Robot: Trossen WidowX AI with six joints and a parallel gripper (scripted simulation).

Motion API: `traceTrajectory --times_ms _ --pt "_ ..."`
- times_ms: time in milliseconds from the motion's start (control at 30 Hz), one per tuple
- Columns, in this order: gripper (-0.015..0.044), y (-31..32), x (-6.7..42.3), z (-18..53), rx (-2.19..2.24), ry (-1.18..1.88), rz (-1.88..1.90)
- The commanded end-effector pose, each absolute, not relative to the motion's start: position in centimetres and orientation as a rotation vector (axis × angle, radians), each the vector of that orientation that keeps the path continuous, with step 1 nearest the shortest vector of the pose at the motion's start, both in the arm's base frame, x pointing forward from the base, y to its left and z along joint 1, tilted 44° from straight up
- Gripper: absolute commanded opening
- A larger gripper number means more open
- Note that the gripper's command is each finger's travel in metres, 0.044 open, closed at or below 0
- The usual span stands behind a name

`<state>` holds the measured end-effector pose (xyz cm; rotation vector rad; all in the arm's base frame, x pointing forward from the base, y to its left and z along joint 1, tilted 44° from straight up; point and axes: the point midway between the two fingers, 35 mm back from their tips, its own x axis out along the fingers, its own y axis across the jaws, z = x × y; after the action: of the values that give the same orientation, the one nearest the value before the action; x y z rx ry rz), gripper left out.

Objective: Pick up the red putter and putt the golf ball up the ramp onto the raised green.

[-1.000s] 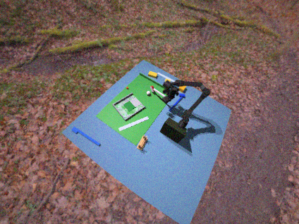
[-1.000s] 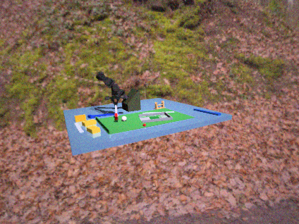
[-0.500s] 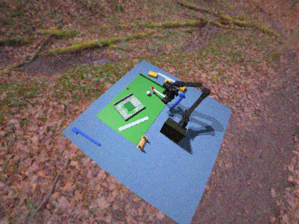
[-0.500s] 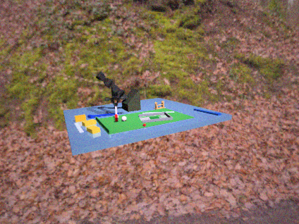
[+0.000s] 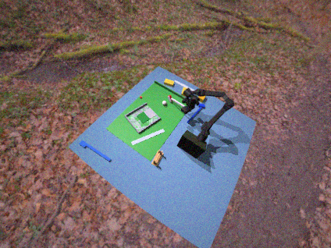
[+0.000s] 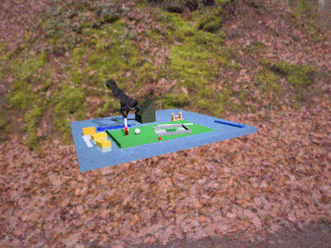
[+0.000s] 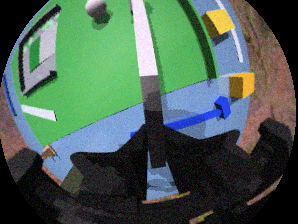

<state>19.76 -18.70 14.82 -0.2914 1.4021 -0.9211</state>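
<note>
Our gripper point(image 7: 152, 163) grasps the red putter point(image 7: 143, 36), its head beside the golf ball point(image 7: 96, 7) on the green mat point(image 5: 129, 129).

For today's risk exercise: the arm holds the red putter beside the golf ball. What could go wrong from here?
1. The putter head stands beside the ball, apart from it; a stroke off line could send the ball past the ramp.
2. Too hard a stroke might carry it over the raised green.
3. The fingers grip only the shaft's end, so the putter may twist.

Open turf point(image 5: 156, 97) between ball point(image 5: 164, 103) and ramp point(image 5: 143, 118)
</note>
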Motion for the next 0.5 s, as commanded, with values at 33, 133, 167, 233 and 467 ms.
traceTrajectory --times_ms 33,133,167,233,467 --pt "0.0000 -18.9 19.8 15.2 -0.289 1.391 -0.923" --pt "0.0000 -18.8 19.7 14.9 -0.292 1.402 -0.920" --pt "0.0000 -18.6 19.9 14.8 -0.291 1.402 -0.919" --pt "0.0000 -17.8 20.8 13.7 -0.284 1.402 -0.914" --pt "0.0000 -12.2 24.4 7.8 -0.275 1.399 -0.910"
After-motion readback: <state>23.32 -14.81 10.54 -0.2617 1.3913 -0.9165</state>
